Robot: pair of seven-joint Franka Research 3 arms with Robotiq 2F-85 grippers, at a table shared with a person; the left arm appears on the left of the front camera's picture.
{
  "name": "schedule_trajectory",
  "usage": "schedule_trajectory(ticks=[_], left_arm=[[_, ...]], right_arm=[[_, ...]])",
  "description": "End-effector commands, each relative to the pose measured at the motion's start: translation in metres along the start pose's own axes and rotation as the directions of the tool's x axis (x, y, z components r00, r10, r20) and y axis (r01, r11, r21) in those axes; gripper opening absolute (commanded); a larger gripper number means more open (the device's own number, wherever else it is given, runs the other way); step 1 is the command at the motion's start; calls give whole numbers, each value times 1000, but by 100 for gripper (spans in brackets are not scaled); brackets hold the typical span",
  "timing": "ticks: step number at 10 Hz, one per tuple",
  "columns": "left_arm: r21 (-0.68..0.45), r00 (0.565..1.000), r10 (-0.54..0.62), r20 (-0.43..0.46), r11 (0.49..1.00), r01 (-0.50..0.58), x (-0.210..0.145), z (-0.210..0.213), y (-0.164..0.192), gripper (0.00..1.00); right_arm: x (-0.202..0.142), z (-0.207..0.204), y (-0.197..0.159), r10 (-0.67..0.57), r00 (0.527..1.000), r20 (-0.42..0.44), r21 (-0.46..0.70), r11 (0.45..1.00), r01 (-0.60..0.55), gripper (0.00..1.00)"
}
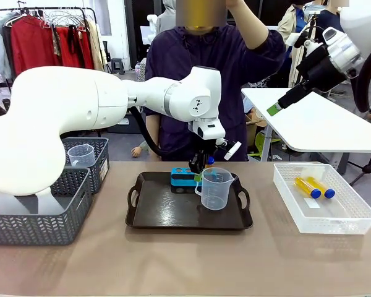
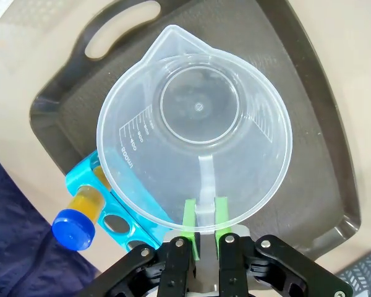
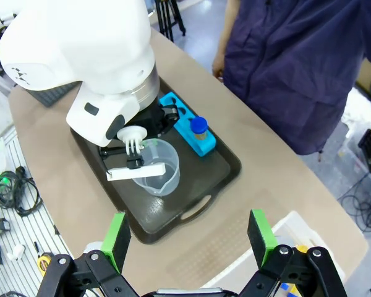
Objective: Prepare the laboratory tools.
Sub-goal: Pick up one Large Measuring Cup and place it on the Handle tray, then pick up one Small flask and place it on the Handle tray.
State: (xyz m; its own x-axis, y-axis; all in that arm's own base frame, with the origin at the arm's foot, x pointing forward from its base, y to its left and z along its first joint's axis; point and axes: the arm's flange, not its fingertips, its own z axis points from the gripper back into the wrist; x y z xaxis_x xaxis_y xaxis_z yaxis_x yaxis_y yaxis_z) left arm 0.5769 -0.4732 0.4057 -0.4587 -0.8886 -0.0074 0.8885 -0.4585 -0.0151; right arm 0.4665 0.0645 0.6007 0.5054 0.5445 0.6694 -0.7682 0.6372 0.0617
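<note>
Your table (image 1: 266, 266) has a plain tan top. At its middle you have a black tray (image 1: 154, 216) with a cut-out handle at each end, its long side running across the table. On the robot's left stand two grey baskets: one (image 1: 49, 232) nearer the robot, the other (image 1: 102, 162) just behind it. On the right, apart from the tray, a white mesh basket (image 1: 340, 226) sits slightly askew.

The left end effector (image 2: 205, 211) clamps the measuring beaker (image 2: 195, 133) by its handle over the black tray (image 2: 312, 124), whose blue rack (image 2: 81, 179) holds one tube (image 2: 83, 213).
</note>
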Motion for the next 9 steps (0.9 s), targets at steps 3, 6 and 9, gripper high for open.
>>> schedule_trajectory(ticks=[3, 6, 9], left_arm=[[-13, 1000, -9, 5, 1000, 9, 1, 6, 8, 49], [-11, 1000, 14, 7, 1000, -14, -2, 9, 3, 100], [32, 999, 36, -1, 999, -36, -2, 24, -9, 100]], right_arm=[[0, 2, -1, 1, 1000, 12, 14, 1000, -2, 100], [0, 2, -1, 1, 1000, 12, 14, 1000, -2, 100], [0, 2, -1, 1, 1000, 12, 14, 1000, -2, 100]])
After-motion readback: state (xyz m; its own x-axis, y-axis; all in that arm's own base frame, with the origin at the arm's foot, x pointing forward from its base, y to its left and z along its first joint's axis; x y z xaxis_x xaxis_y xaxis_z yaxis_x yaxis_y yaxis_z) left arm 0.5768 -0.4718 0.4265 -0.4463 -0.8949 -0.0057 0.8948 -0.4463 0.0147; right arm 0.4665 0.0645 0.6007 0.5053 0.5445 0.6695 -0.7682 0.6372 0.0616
